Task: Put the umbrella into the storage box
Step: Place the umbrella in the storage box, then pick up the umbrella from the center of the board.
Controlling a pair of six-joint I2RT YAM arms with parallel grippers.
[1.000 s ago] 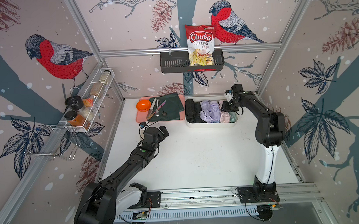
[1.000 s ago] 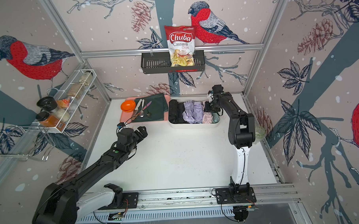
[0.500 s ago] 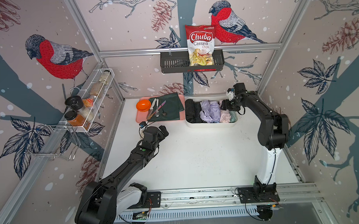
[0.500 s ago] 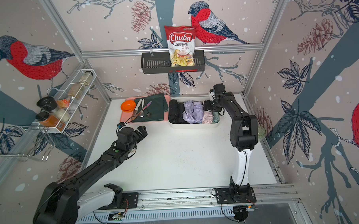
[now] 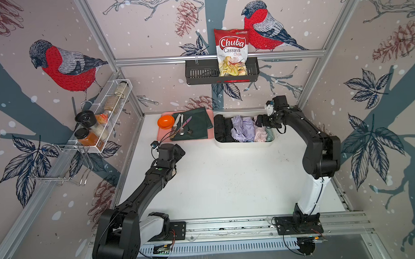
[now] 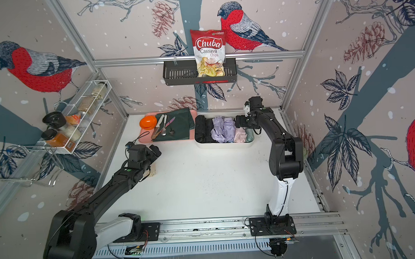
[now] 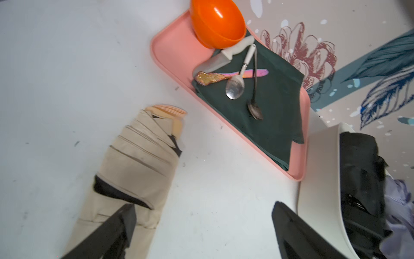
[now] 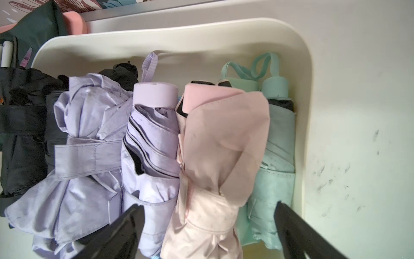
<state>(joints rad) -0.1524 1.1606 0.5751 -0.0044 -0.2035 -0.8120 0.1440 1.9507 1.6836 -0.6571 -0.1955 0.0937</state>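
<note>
Position of the remaining piece comes first: the beige umbrella (image 7: pixel 134 161) lies flat on the table (image 7: pixel 56 67) outside the storage box (image 7: pixel 318 168). It is off the box end that faces my left arm, with bare table between the two. Its capped end points toward the pink tray (image 7: pixel 170 51), which stands just beside that same end of the box. I judge its long axis to run roughly along the left wrist's line of sight, so the fingers would close across it, not along it. The left gripper (image 7: pixel 202 208) is spread wide and carries nothing. It sits off-centre: the finger farther from the box overlaps the umbrella's body, while the finger nearer the box stands over bare table. In my assessment the coming move turns on shifting that gripper away from the box until the umbrella lies between the fingers. The right gripper (image 8: pixel 208 206) hangs over the opposite end of the box, fingers apart and empty above a pink umbrella (image 8: pixel 219 145) already stowed there. The left arm is plainly the nearer one.
</note>
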